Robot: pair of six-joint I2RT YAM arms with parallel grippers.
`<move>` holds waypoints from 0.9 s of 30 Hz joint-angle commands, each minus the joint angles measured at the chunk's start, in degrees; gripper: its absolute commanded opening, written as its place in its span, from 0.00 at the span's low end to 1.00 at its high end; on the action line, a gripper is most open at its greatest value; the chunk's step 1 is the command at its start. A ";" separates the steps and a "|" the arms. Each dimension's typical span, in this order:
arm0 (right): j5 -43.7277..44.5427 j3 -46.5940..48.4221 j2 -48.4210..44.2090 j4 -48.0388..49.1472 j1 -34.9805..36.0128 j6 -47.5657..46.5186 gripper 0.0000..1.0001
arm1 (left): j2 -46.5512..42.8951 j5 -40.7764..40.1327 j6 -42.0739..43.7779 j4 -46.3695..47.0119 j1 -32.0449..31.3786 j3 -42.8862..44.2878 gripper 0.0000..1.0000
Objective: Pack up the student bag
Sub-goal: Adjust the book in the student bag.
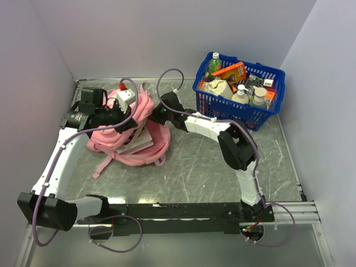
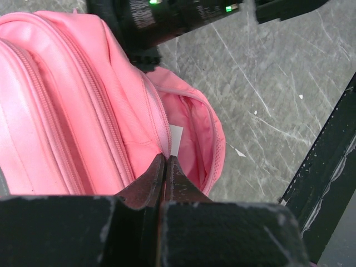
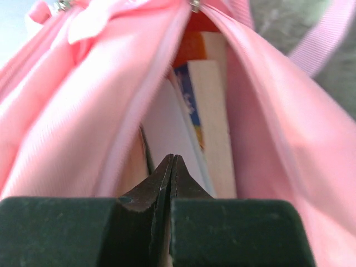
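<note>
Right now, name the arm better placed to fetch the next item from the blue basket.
Probably right. The right gripper, shut, sits at the student bag's opening on the side nearer the blue basket; the left gripper is across the bag, farther away.

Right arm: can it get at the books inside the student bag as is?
Probably yes. The right arm aims its shut jaws straight into the open mouth of the student bag, and the books stand ahead, nothing across the gap. The slot is narrow, so opening the jaws may be tight.
</note>
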 commanded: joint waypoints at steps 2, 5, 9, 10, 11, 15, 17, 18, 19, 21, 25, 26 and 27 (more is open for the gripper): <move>-1.13 5.99 3.37 5.92 0.78 3.26 0.00 | 0.60 7.46 2.03 1.04 -0.22 0.34 0.01; -2.71 -0.13 0.22 6.54 -0.44 0.28 0.00 | 0.60 8.61 3.70 -1.07 -0.22 1.04 0.01; 0.09 -11.93 -12.75 3.40 -1.41 -7.62 0.15 | 0.33 10.36 2.74 0.59 -0.31 0.26 0.01; 3.49 -14.30 -15.50 2.59 -1.42 -9.64 0.19 | 0.51 10.72 2.39 0.94 -0.39 -0.09 0.01; 5.18 -19.28 -18.05 1.89 -1.50 -12.27 0.22 | 1.03 10.98 2.13 1.12 -0.40 -0.27 0.01; 10.56 -29.33 -30.79 0.38 -0.19 -16.34 0.13 | 2.62 11.95 1.07 2.79 -1.79 -0.80 0.01; 11.52 -33.28 -33.18 0.56 1.13 -18.70 0.00 | 3.14 11.69 0.19 3.67 -2.68 -0.63 0.01; 11.61 -34.18 -34.33 0.65 1.92 -19.50 0.00 | 3.15 11.60 -0.07 4.02 -3.81 -0.36 0.01; 11.70 -34.71 -34.42 0.39 3.40 -20.20 0.00 | 3.24 11.08 -0.42 4.37 -4.34 -0.45 0.01; 10.21 -35.15 -33.20 1.34 4.64 -21.44 0.00 | 3.24 10.81 -1.04 5.42 -5.84 -0.54 0.01; 8.01 -32.80 -29.95 4.16 6.67 -21.88 0.00 | 3.50 10.37 -1.75 5.78 -7.16 -0.36 0.01; 7.92 -31.65 -28.99 2.68 7.19 -22.14 0.00 | 3.67 10.19 -1.48 5.61 -7.16 -0.01 0.01; 7.31 -30.68 -27.50 2.50 7.55 -22.23 0.00 | 3.85 10.11 -1.31 5.34 -7.16 0.25 0.01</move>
